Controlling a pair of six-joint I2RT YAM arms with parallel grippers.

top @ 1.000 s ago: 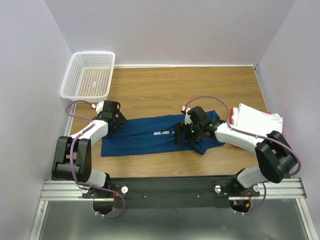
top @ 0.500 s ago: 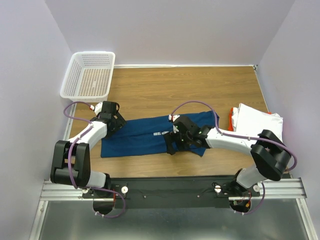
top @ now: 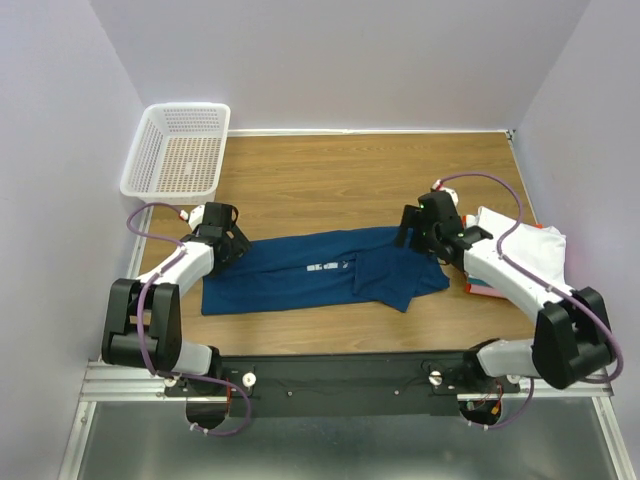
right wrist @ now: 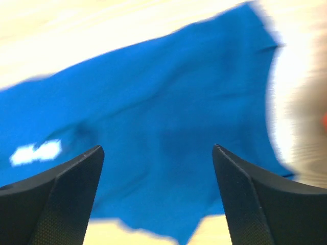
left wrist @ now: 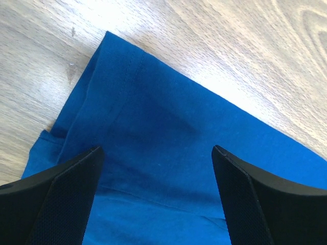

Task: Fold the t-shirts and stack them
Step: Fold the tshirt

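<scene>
Nearest, along the front half of the wooden counter (top: 330,180): a dark blue tee (top: 300,275) laid flat in a long band running left to right, with a small white print (top: 327,267) near its middle and a doubled layer of cloth at its right end. At the tee's left end, toward the far corner: the left hand (top: 230,245), fingers spread wide, nothing pinched between them. From the left wrist, the same hand (left wrist: 156,149) seen over smooth blue cloth (left wrist: 168,153), with a stitched hem and one corner of the tee against bare wood; hard to tell whether touching the cloth or just above it. At the tee's far right corner: the right hand (top: 410,228), also spread wide and holding nothing. From the right wrist, a blurred look past both open fingers (right wrist: 61,199) at blue cloth (right wrist: 163,117) and a smear of the white print (right wrist: 36,152). Just right of the tee, at the counter's right edge and partly under the right arm: a stack of folded tees (top: 525,245), white on top, with a sliver of reddish cloth along its near-left side. Farthest back, in the far left corner, well apart from the shirts: a white mesh basket (top: 180,150).
</scene>
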